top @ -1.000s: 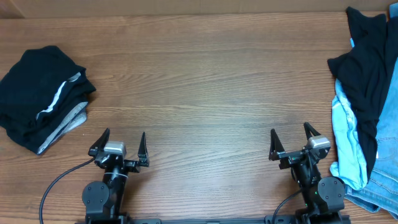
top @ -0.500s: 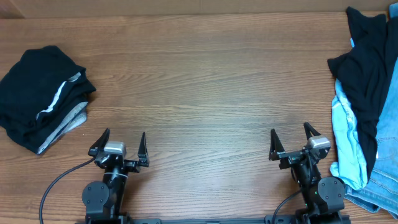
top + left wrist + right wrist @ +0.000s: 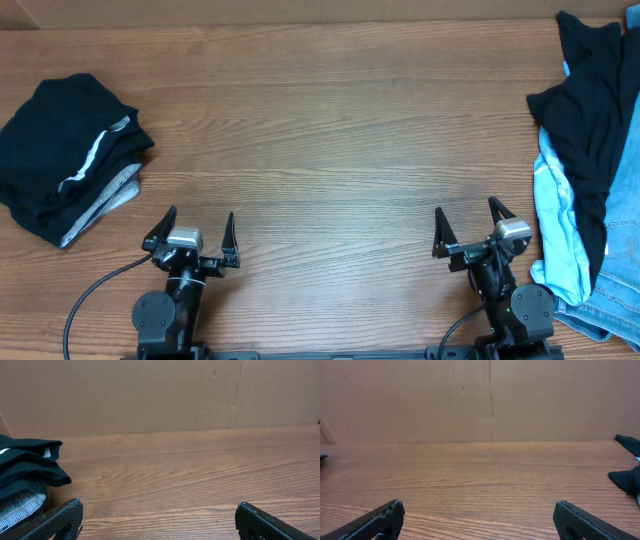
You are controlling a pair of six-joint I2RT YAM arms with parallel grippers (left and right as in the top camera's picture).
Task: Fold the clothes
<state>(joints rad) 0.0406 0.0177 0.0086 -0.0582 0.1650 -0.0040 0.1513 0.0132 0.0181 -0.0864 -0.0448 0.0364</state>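
Two grippers sat at the near edge of the wooden table (image 3: 330,130), well apart. The left gripper (image 3: 200,220) had its jaws spread wide and held nothing; the right gripper (image 3: 465,212) was spread just as wide and equally empty. A folded dark stack (image 3: 70,160) lay at the table's left side, beyond the left gripper. At the right edge lay an unfolded heap: a black garment (image 3: 590,110) draped over a light blue garment (image 3: 555,215), with denim (image 3: 615,290) just beside the right arm.
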